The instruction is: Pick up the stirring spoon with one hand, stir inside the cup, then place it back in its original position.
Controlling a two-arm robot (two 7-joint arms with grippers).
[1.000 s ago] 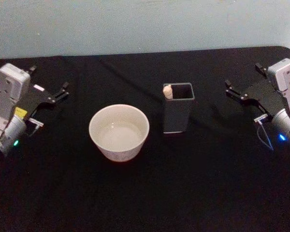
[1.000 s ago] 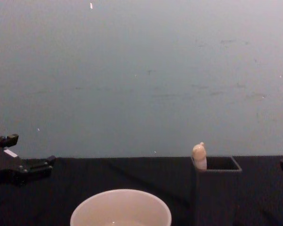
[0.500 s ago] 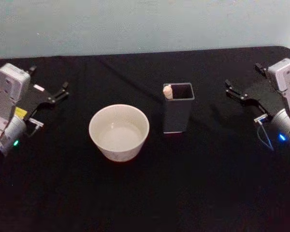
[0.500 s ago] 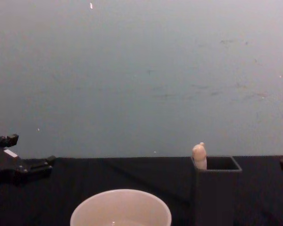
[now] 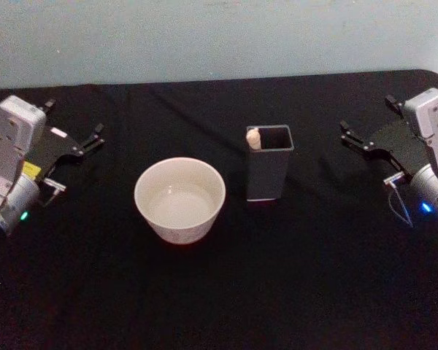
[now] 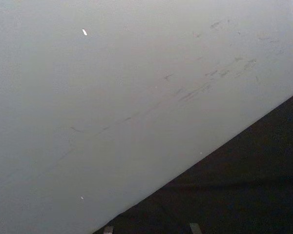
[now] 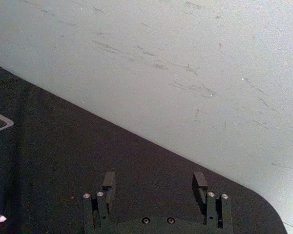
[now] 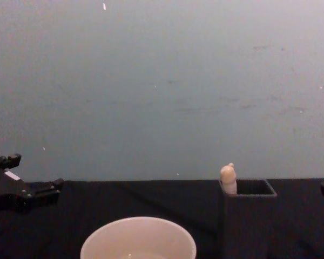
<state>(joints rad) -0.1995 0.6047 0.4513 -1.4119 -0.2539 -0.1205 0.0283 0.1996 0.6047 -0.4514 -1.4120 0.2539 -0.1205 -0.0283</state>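
Black cloth covers the counter (image 5: 277, 292), and the dark claws are hard to pick out against it. The stirring spoon (image 5: 253, 138) stands in the near-left corner of the dark grey square holder (image 5: 267, 175), right of centre in the head view. Its beige rounded handle top pokes above the rim, while the neck and bowl are hidden inside the holder. In the chest view the handle top (image 8: 228, 178) rises at the holder's left rim.

The cream-white cup (image 5: 179, 198) sits just left of the holder, apart from it. The lower edge of the chest view cuts it off, leaving its rim and upper wall.

The left claw (image 5: 73, 122) hovers at the far left of the head view, well apart from the cup, its fingers spread wide and holding nothing. In the left wrist view two fingertip ends (image 6: 108, 229) barely peek in at the bottom edge.

The right claw (image 5: 366, 117) hangs at the far right, well clear of the holder, also spread wide and empty. The right wrist view shows its two fingers (image 7: 109, 181) set far apart over the cloth, with the pale wall (image 7: 185, 58) beyond.
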